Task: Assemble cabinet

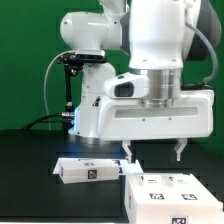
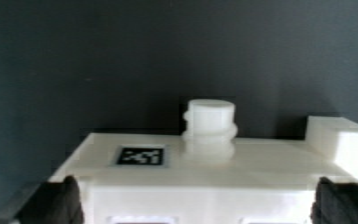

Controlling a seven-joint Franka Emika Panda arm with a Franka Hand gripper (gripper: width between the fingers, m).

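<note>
The white cabinet box lies on the black table at the exterior view's lower right, with several marker tags on its upper face. In the wrist view the cabinet box shows one tag, a short round white post standing on it and a raised white block at one corner. A second, flatter white cabinet part with tags lies to the exterior view's left of the box. My gripper hangs just above the box, open and empty, with its dark fingers spread wide on either side of it.
The arm's white base stands behind the parts. A black stand with cables rises at the exterior view's back left. A green backdrop closes off the rear, and the black table runs out toward the exterior view's left.
</note>
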